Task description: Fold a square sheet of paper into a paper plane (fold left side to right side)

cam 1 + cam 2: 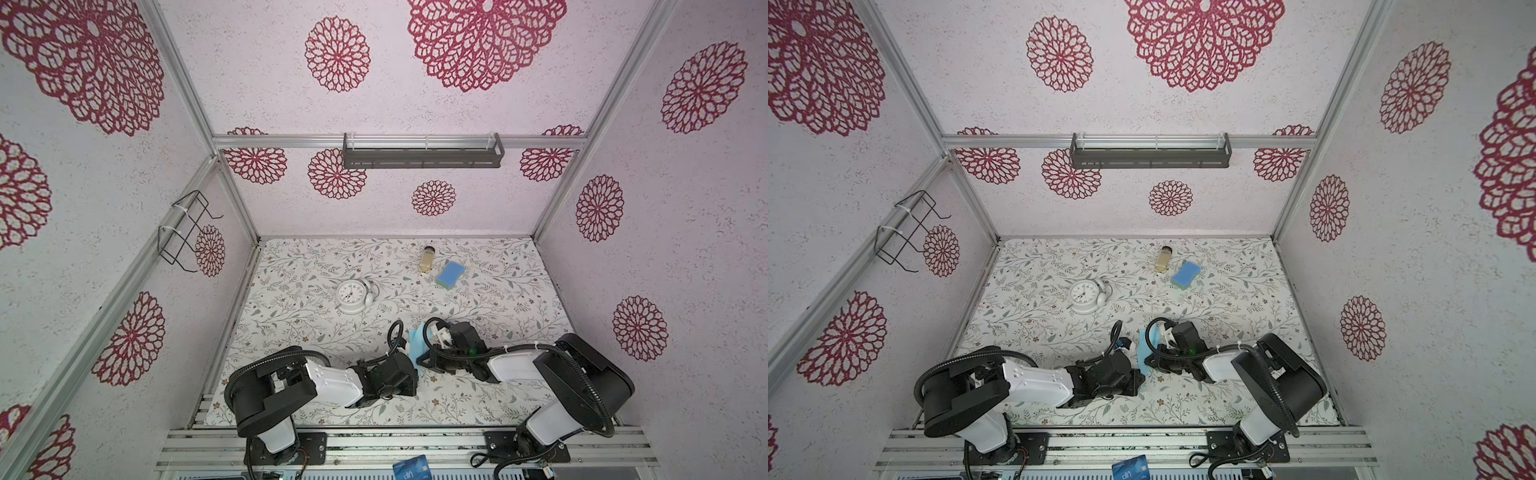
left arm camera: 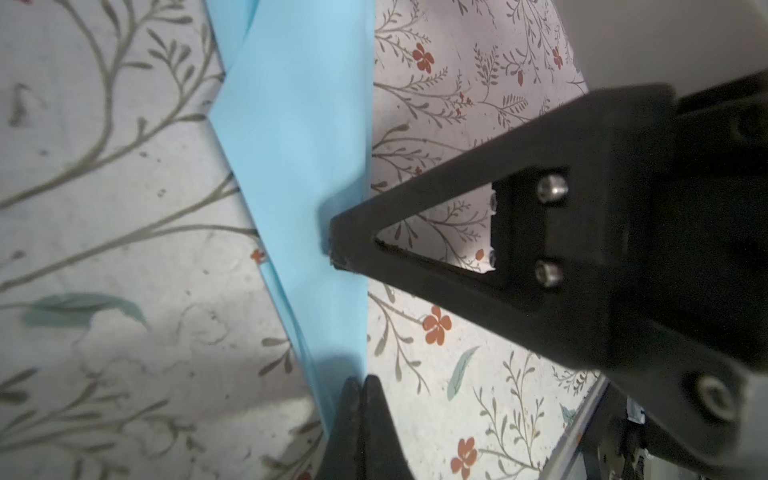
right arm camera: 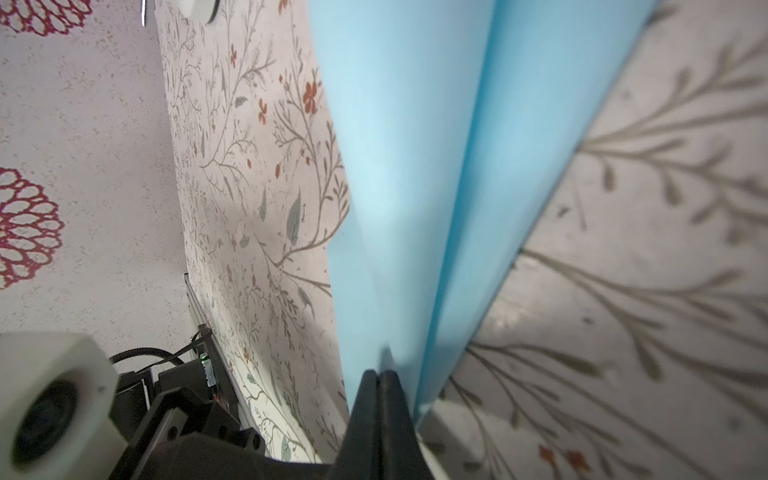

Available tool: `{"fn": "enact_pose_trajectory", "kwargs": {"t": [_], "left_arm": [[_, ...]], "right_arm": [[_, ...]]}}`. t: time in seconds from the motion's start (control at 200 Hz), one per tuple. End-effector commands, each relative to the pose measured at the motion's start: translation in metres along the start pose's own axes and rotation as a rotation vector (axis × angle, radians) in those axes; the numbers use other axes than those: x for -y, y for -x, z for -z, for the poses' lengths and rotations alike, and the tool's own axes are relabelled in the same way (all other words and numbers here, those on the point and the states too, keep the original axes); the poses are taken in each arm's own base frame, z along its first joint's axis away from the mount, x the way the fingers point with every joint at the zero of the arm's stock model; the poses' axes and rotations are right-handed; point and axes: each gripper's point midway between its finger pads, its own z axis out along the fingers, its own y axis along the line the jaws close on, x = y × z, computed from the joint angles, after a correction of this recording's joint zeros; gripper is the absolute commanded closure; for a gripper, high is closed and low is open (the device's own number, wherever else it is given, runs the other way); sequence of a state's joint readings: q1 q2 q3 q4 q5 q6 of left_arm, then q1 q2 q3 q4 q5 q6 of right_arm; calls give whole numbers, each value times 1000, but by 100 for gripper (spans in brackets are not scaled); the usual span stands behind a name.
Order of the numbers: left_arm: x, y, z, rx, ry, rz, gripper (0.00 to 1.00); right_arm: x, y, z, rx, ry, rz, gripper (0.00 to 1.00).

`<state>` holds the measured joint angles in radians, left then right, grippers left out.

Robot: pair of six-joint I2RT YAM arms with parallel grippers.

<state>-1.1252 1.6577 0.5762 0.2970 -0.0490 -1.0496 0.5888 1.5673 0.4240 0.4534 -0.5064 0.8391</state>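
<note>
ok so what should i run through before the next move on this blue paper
1. Left gripper shut: ok, jaws closed at the edge of the folded paper.
2. Right gripper shut: ok, its tip is against the paper.
3. Paper actually pinched by either gripper: cannot tell.
4. Layers lying flat on the table: not ok, they look bulged in the right wrist view.
5. White clock and blue sponge out of the way: ok, both are apart, farther back.
</note>
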Motion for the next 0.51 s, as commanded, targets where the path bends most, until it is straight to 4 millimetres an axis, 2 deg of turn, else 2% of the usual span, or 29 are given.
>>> {"fn": "enact_pose_trajectory", "kwargs": {"t": [0.0,0.28,0.385,0.5], "left_arm": [[-22,-35,5,-92,68,4,100],[-34,-56,19,-119,91,20,100],[-32,-49,28,-91,95,18,100],[-28,-30,41,-20,84,38,100]], "right_arm": [[42,-26,-1,-58,-146,-78,100],[45,-27,1,-52,-157,-88,100],[49,-27,1,-43,-169,-109,100],[51,-27,1,-29,-175,-146,100]]}}
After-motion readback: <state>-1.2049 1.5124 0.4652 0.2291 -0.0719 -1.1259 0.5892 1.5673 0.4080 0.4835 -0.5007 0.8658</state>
